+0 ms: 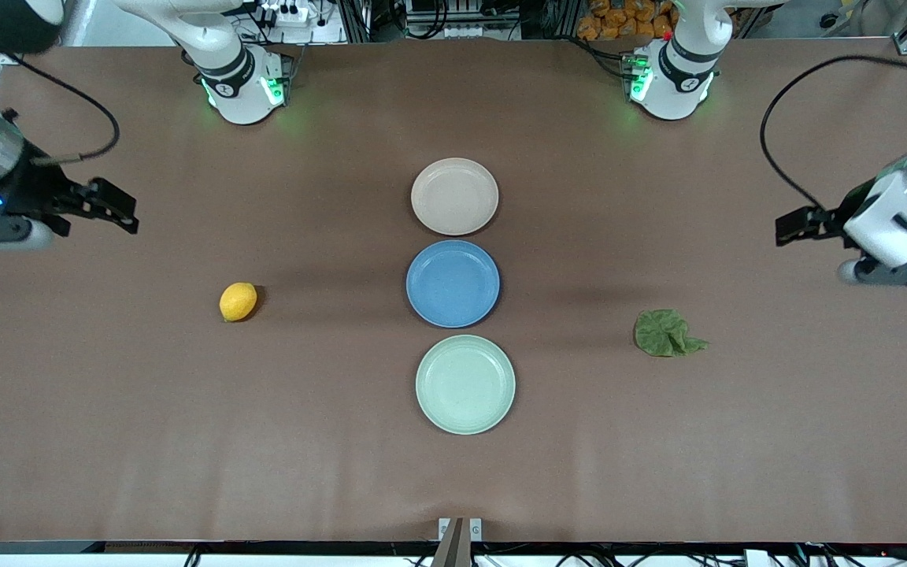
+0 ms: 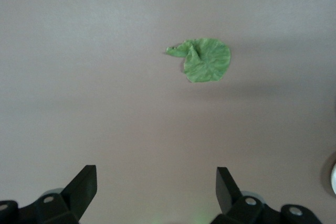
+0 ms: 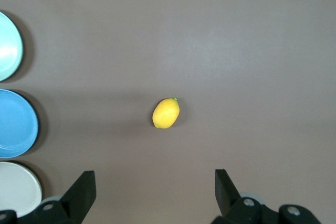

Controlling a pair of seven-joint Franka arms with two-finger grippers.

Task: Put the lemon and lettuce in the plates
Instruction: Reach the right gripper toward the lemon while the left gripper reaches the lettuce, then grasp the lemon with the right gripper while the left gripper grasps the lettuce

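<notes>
The lemon (image 1: pixel 238 302) lies on the brown table toward the right arm's end; it also shows in the right wrist view (image 3: pixel 166 113). The lettuce (image 1: pixel 666 333) lies flat toward the left arm's end, and in the left wrist view (image 2: pixel 205 60). The beige-pink plate (image 1: pixel 454 196) and the mint green plate (image 1: pixel 465 384) sit empty in the middle row, also in the right wrist view: beige (image 3: pixel 18 188), mint (image 3: pixel 8 45). My right gripper (image 1: pixel 124 209) (image 3: pixel 155 182) is open and empty above the table. My left gripper (image 1: pixel 788 227) (image 2: pixel 156 182) is open and empty too.
A blue plate (image 1: pixel 453 283) (image 3: pixel 16 123) sits empty between the two pale plates. The arm bases (image 1: pixel 245 87) (image 1: pixel 670 79) stand along the table edge farthest from the front camera. Bare brown tabletop (image 1: pixel 453 480) surrounds the lemon and the lettuce.
</notes>
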